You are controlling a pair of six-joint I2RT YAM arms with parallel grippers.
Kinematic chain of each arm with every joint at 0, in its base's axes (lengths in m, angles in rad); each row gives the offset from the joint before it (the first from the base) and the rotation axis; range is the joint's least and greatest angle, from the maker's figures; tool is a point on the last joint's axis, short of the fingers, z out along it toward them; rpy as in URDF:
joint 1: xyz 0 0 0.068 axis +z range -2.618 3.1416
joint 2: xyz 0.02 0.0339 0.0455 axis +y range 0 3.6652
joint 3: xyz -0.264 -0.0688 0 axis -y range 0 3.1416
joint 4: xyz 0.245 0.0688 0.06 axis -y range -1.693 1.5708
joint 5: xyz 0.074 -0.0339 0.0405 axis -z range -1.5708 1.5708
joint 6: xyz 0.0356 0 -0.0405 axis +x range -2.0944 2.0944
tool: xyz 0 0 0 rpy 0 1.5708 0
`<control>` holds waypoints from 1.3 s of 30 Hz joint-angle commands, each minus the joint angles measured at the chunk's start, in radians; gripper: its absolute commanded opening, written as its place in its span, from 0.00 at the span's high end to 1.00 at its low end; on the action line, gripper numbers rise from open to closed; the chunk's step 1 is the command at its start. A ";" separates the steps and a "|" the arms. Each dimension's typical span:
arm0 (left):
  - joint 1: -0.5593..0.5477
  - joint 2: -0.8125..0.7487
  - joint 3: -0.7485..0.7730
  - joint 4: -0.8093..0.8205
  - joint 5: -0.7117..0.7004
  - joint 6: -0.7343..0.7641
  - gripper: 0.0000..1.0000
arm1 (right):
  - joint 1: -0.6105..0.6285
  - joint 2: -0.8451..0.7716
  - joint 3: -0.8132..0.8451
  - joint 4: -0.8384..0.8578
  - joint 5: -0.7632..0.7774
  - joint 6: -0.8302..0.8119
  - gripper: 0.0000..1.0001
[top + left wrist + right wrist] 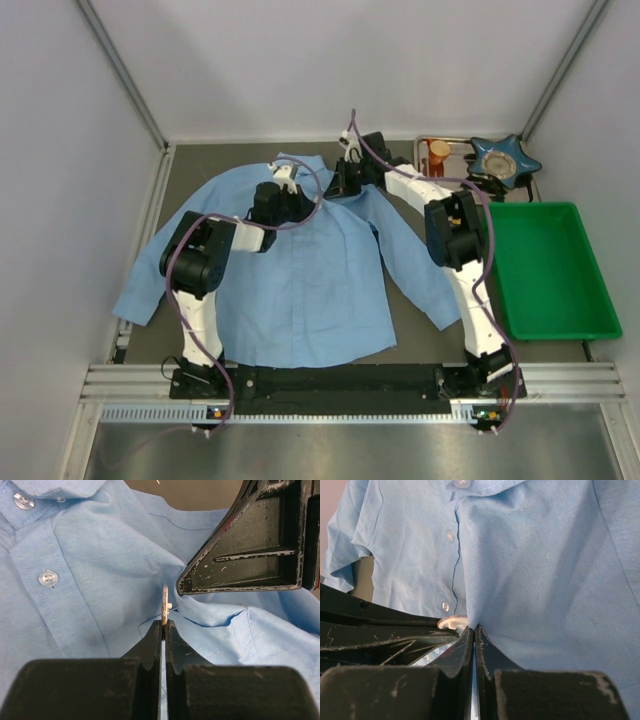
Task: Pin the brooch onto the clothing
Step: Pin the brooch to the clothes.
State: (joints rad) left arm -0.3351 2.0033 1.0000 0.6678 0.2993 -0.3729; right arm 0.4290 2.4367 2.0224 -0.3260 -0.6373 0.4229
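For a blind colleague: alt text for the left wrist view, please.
The left gripper holds a thin brooch, seen edge-on, over a light blue shirt. At upper right, the right gripper pinches a fold of the shirt beside it.

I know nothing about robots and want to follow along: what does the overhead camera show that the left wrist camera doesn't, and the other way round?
Only the overhead view shows the green tray and a blue star-shaped thing behind it. Only the left wrist view shows the brooch, edge-on, pinched in the left gripper, and two buttons. Both show the shirt and the right gripper meeting the left one near the collar.
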 commanded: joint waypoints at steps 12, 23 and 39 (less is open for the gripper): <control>0.024 -0.035 -0.049 0.207 0.047 -0.126 1.00 | -0.030 -0.042 -0.025 0.048 0.025 0.007 1.00; 0.021 -0.031 -0.018 0.222 0.073 -0.175 1.00 | -0.035 -0.036 -0.041 0.051 -0.019 0.000 1.00; 0.015 -0.021 0.006 0.253 0.087 -0.221 1.00 | -0.019 -0.045 -0.074 0.071 -0.050 0.017 1.00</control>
State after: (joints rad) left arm -0.3176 2.0056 0.9630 0.7845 0.3515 -0.5644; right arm 0.4091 2.4359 1.9648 -0.2718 -0.6899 0.4412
